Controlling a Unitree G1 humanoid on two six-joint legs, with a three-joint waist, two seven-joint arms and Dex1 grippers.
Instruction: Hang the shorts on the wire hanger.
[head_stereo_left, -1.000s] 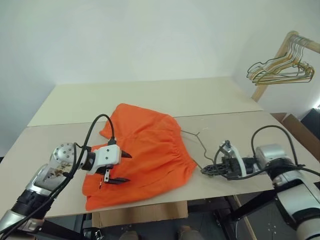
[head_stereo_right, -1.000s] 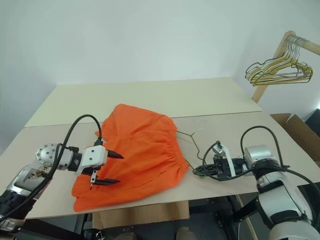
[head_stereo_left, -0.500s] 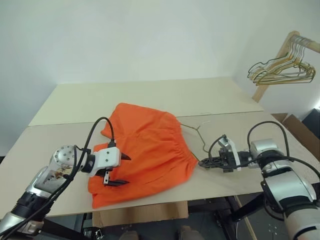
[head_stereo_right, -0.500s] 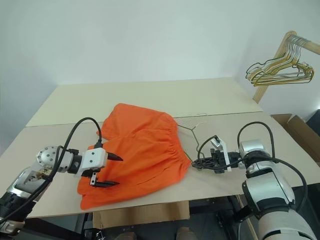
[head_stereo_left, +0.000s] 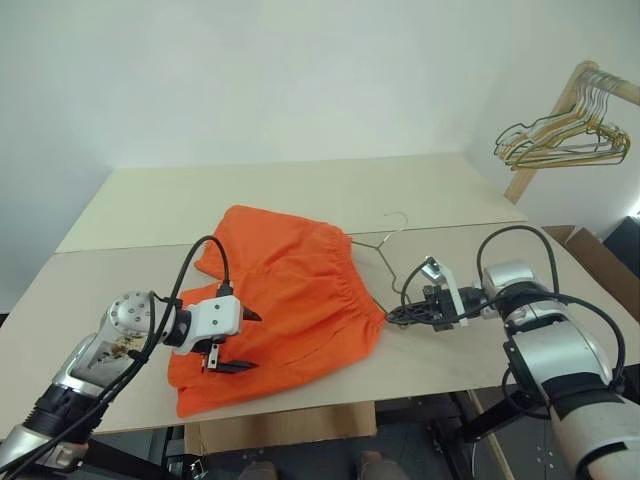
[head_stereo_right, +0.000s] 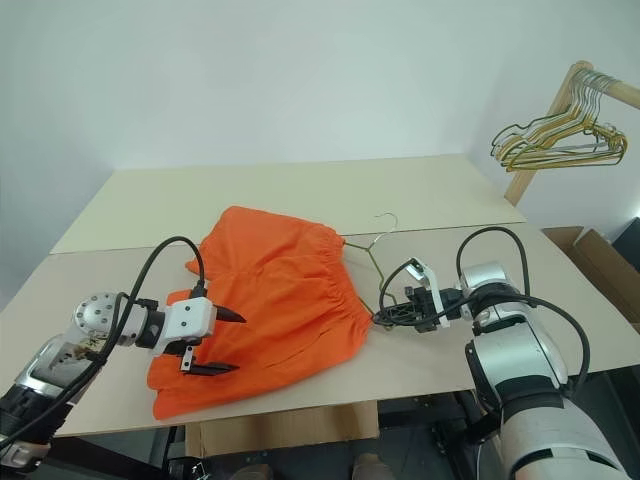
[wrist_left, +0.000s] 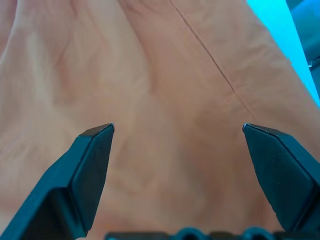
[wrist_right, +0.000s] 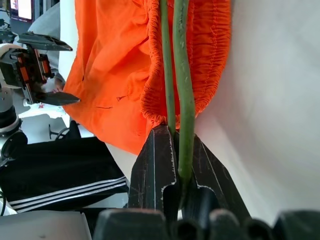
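Shorts (head_stereo_left: 285, 295) lie mid-table, left gripper (head_stereo_left: 240, 340) hovering wide open and empty over their 8 o'clock corner, while right gripper (head_stereo_left: 393, 315), clamped on the wire hanger (head_stereo_left: 372, 255), has pushed it into the waistband, so threading has begun.

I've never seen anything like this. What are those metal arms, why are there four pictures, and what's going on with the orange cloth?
Those are a humanoid robot's two arms. Two pictures come from cameras in its head, looking down at the table; the other two come from cameras on its wrists, looking along its black fingers. On the table lie orange shorts. The right hand is shut on a thin wire hanger at the waistband. The left hand hangs open over the shorts, holding nothing. Spare hangers hang on a rack at the far right.
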